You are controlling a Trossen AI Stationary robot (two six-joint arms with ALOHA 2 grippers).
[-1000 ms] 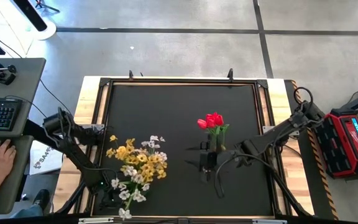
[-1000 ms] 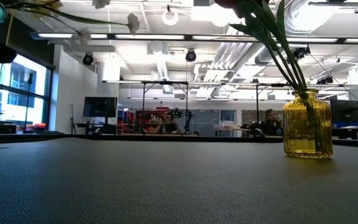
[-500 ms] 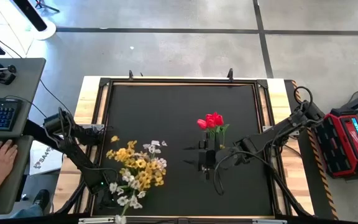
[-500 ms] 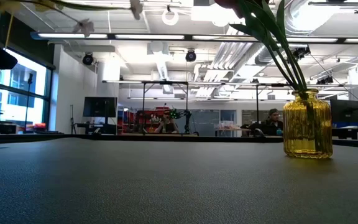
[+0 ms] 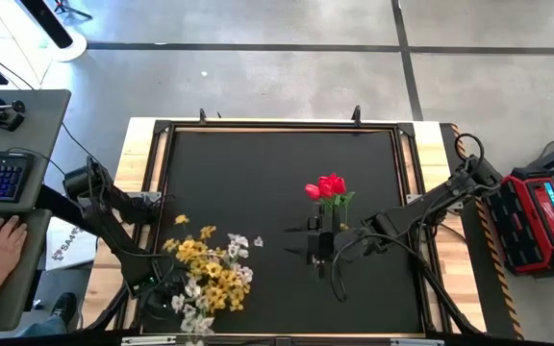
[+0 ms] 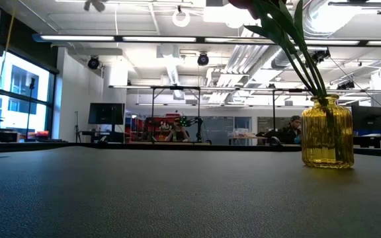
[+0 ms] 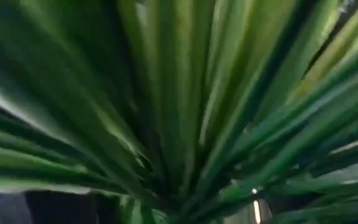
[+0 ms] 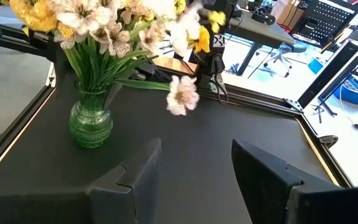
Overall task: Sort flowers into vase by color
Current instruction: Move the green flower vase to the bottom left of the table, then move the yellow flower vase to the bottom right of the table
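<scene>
— Handling of the long green-stemmed artificial flowers (image 8: 104, 25)?

— Light and springy, soft at the blossoms. Best pinched low on the stiffer stems, never at the heads. Likely to snag on neighbours when drawn out.

— Whereabouts?

— Yellow and white blossoms (image 5: 205, 279) mixed together in a round green glass vase (image 8: 91, 124) by the left arm (image 5: 113, 226). Red tulip heads (image 5: 327, 185) in a ribbed amber glass vase (image 6: 327, 132), right of centre.

— Counts?

— Two vases. Roughly three tulips. Yellow and white sprigs too crowded to count.

— Grippers?

— Right gripper (image 8: 196, 149) spread wide and empty, just beside the amber vase. Left gripper buried among green stems (image 7: 179, 112) under the blossoms; hold impossible to tell.
</scene>
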